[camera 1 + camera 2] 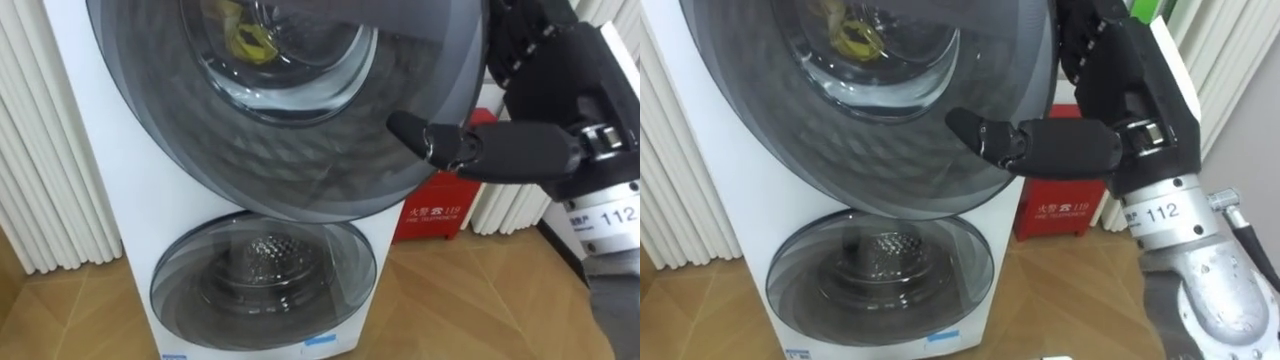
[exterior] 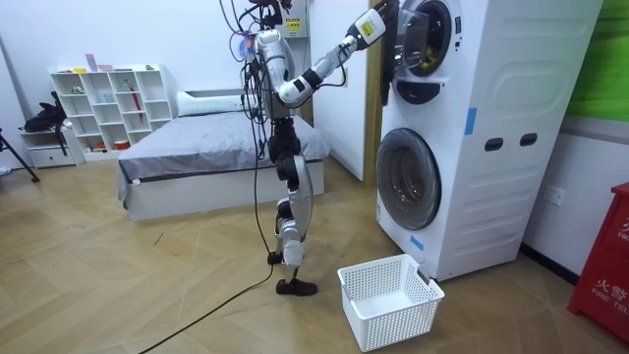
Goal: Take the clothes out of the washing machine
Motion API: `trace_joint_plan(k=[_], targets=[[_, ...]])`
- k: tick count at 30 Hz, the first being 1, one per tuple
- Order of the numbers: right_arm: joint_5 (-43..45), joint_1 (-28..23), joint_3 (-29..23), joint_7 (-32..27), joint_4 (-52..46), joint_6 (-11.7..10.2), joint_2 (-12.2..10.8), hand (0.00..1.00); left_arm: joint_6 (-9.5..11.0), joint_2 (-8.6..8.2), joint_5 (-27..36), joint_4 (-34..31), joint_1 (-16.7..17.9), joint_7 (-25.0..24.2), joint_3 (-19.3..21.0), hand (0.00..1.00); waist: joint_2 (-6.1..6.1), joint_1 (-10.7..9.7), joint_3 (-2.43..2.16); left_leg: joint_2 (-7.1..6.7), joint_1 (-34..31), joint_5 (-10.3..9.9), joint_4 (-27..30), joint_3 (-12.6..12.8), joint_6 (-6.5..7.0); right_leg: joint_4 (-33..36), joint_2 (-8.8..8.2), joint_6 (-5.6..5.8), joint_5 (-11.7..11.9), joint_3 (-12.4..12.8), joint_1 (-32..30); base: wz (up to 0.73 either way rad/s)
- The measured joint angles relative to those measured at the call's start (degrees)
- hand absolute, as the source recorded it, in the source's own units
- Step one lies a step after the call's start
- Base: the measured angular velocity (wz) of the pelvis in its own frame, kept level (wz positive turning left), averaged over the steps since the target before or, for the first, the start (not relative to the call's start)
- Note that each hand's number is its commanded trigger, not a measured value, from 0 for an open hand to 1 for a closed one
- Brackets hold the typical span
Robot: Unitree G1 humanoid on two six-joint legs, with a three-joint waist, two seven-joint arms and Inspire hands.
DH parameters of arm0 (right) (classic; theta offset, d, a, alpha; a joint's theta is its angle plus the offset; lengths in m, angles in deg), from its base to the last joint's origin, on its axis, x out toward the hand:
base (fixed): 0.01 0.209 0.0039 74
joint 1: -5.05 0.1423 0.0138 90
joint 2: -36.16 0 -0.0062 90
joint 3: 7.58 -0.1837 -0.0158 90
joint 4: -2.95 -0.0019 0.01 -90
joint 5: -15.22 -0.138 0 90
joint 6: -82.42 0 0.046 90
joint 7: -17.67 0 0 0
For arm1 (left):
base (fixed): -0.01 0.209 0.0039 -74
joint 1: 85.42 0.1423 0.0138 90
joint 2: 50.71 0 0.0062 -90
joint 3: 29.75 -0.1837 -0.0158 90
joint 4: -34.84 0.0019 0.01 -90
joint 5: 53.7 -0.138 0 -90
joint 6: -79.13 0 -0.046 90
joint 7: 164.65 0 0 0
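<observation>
You will find the robot standing upright before the stacked washing machine (image 2: 491, 128), its right arm raised to the upper door (image 1: 300, 150), which stands swung open in the room view. In the eye views the right hand (image 1: 510, 150) comes in from 3 o'clock. Its thumb lies straight across the front of the door's dark ring, at about 4 o'clock on that ring, and the other fingers run up past the door's edge toward 1 o'clock. You cannot tell whether they are closed on the door. The yellow garment (image 1: 250, 40) sits inside the upper drum, seen through the door glass at 12 o'clock. The lower door (image 1: 260, 280) is closed at 6 o'clock. A red box (image 1: 435, 215) stands on the floor behind the machine. A white basket (image 2: 388, 300) rests on the floor before the machine's base, at 6 o'clock in the room view
</observation>
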Motion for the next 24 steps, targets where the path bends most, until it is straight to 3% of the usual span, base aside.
trace_joint_plan(k=[11, 17, 21, 24], targets=[[-7.05, 0.00, 0.48, 0.68, 0.18, -0.65, -1.99, 0.00, -0.04, 0.74, 0.06, -0.01, -1.49, 0.30, -1.64, 0.00, -0.17, 0.12, -0.05, 0.47, -0.33, 0.19, 0.00, 0.12, -0.40, 0.04, 0.40, -0.39, 0.16, -0.05, -0.48, 0.00], [-11.03, 0.00, 2.34, 0.71, 0.19, -2.96, -2.99, 0.00, 0.00, 1.03, 0.09, 0.28, -2.78, 0.64, -2.94, 0.00, -0.54, 1.40, -0.14, 1.14, -0.25, 0.62, 0.08, 0.18, -1.25, 0.12, 0.74, -1.33, 0.01, -0.01, -0.46, -0.01], [-12.90, 0.00, 3.52, 0.71, 0.19, -3.76, -3.09, 0.00, -0.10, 1.07, 0.15, 0.25, -2.62, 1.61, -3.45, 0.00, -1.18, 2.44, 0.20, 1.52, -0.29, 0.93, 0.15, 0.18, -1.75, 0.18, 1.02, -1.86, -0.22, -0.25, -0.54, 0.00], [-13.68, 0.07, 5.05, 0.71, 0.14, -5.81, -4.49, 0.00, -0.06, 1.47, 0.14, 0.17, -2.64, 2.17, -3.30, 0.00, -1.76, 3.28, 0.14, 1.78, -1.06, 1.31, 0.89, -0.89, -2.26, 0.12, 1.08, -2.20, -1.01, -1.59, -0.58, 0.22]])
